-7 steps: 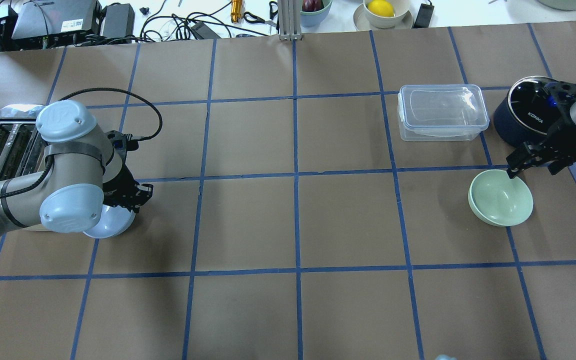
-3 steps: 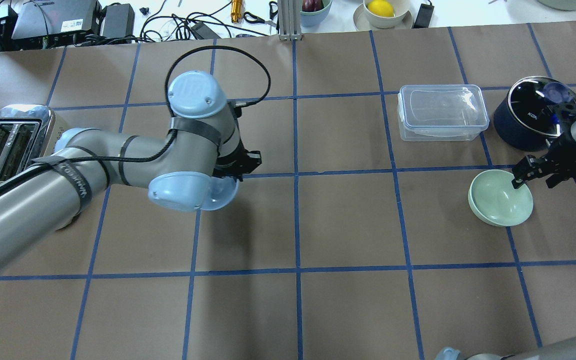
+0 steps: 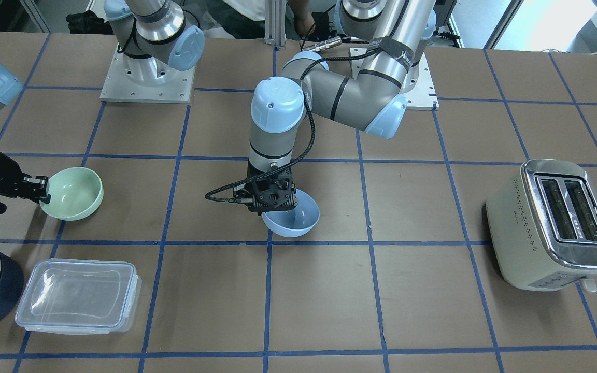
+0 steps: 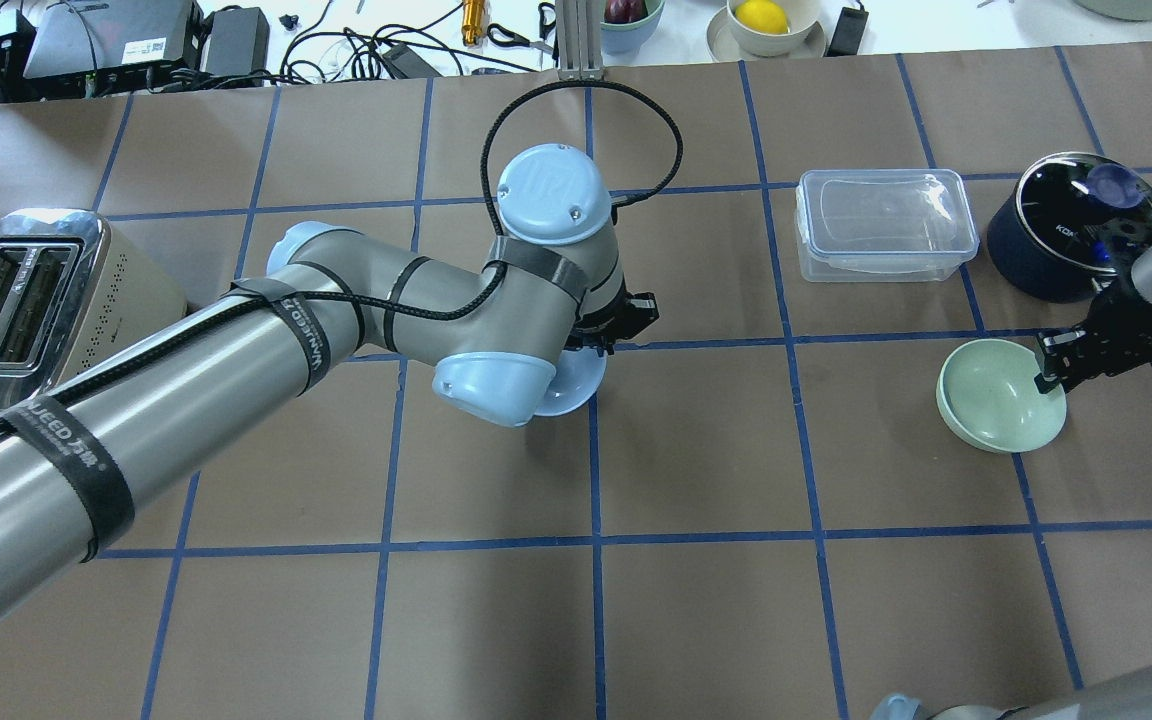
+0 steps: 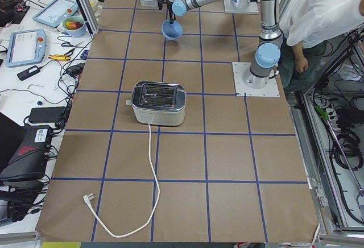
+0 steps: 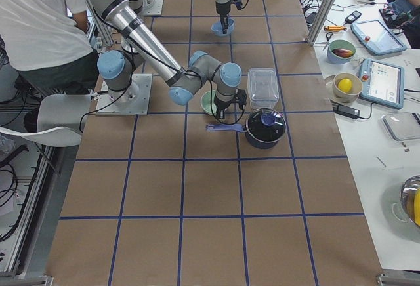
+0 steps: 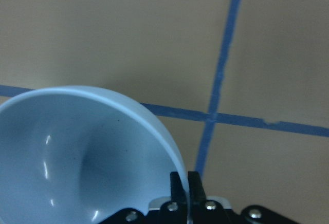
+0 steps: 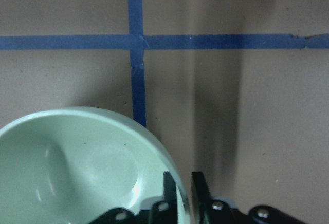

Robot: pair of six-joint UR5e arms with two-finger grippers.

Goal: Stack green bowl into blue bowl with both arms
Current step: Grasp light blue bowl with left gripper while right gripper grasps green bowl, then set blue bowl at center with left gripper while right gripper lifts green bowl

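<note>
Your left fingers (image 7: 194, 180) pinch the rim of the blue bowl (image 7: 77, 147), one inside and one outside. The bowl hangs below them, seemingly just off the tabletop (image 3: 329, 290). Lower it until the base sits flat beneath the fingers, and only then let go. Your right fingers (image 8: 199, 185) straddle the rim of the green bowl (image 8: 77, 162), which rests on the tabletop beside them. I cannot tell whether they have bitten, so confirm a firm pinch before lifting.
</note>
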